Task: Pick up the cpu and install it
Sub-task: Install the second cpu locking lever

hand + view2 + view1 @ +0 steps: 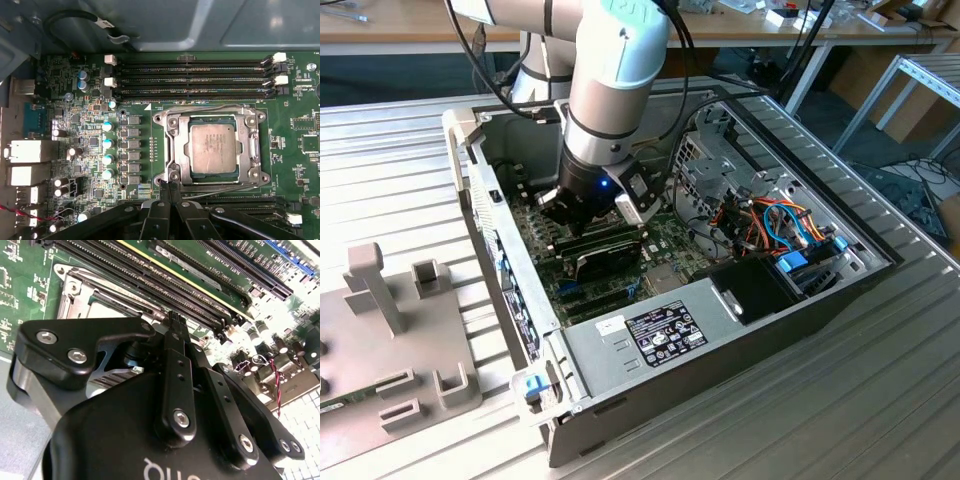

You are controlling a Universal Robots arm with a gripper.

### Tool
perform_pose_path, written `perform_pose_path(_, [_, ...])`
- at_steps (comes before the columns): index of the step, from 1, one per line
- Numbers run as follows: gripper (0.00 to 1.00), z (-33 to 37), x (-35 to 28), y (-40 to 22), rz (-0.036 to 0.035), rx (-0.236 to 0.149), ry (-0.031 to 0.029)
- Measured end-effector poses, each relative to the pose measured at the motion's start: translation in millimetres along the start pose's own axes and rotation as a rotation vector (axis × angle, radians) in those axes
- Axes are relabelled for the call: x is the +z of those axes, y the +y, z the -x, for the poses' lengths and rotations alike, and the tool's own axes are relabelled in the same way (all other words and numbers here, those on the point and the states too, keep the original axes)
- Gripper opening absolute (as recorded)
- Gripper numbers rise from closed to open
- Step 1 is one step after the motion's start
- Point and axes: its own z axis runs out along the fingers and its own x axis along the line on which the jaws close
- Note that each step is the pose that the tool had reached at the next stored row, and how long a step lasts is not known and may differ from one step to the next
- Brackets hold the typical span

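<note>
The cpu [212, 148], a small square chip with a dull silver top, lies flat inside the silver socket frame [172, 150] on the green motherboard [75, 100]. In the first wrist view my gripper [168, 189] is shut with nothing between its black fingers. Its tips sit just off the frame's corner, beside the cpu and not on it. In the exterior view the gripper [588, 228] is lowered into the open computer case [820, 200]. The second wrist view shows the gripper [172, 322] over the socket frame [75, 285].
Black memory slots [195, 75] run alongside the socket. A long black card [605, 250] lies across the board below the gripper. A power supply [660, 335], a drive cage and coloured cables [780, 225] fill the case. A grey fixture [400, 340] stands on the table outside it.
</note>
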Motion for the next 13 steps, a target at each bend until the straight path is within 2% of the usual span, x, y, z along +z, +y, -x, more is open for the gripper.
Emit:
perform_pose_path(1, [0.11,0.0,1.1,0.1,-0.0058,0.0,0.0])
perform_pose_path(2, [0.11,0.0,1.5,0.3,-0.0075,0.0,0.0001])
perform_pose_path(5, [0.11,-0.2,2.6,1.6,-0.0079,0.0,-0.0001])
perform_pose_path(7, [0.11,-0.5,3.1,5.4,-0.0079,0.0,-0.0001])
perform_pose_path(10, [0.11,-1.3,3.9,7.7,-0.0078,0.0,-0.0002])
perform_pose_path(13, [0.11,-2.8,5.3,8.5,-0.008,0.0,0.0001])
